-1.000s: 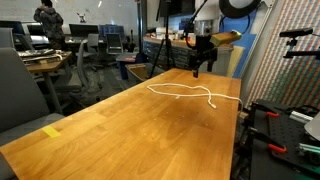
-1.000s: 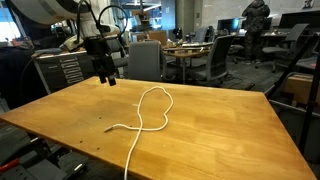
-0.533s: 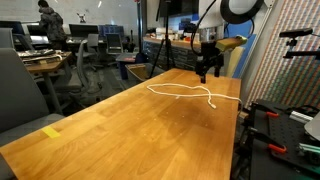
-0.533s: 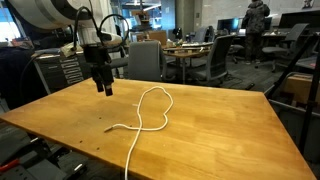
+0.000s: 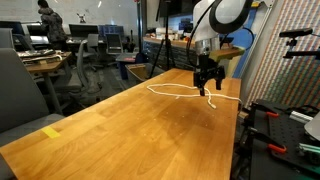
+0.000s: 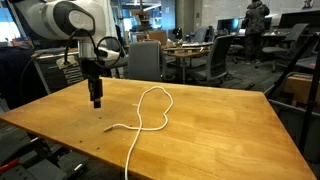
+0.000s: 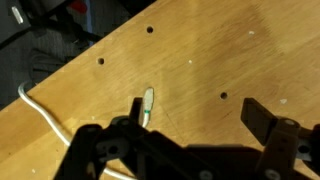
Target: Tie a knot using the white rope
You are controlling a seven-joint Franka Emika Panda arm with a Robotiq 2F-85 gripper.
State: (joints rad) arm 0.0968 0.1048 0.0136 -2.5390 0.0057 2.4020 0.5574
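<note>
The white rope (image 6: 152,108) lies on the wooden table (image 6: 220,130) in a loose loop that crosses itself; one end runs off the near edge and a short end (image 6: 110,128) points toward the arm. It also shows as a thin line (image 5: 180,94) at the table's far end. My gripper (image 6: 97,101) (image 5: 205,89) hangs open well above the wood beside that short end, holding nothing. In the wrist view the gripper (image 7: 196,118) stands wide, with a small white tip with a green band (image 7: 148,102) by one finger (image 7: 131,112) and a curve of rope (image 7: 36,106) at the left.
A yellow note (image 5: 52,131) lies near a table corner. Small holes (image 7: 150,30) dot the tabletop. Office chairs (image 6: 148,60) and desks stand behind, and black stands with red-handled clamps (image 5: 275,120) sit along one long table edge.
The gripper has come down toward the tabletop and shifted closer to the rope's short end. It has stayed open; the rope has not moved.
</note>
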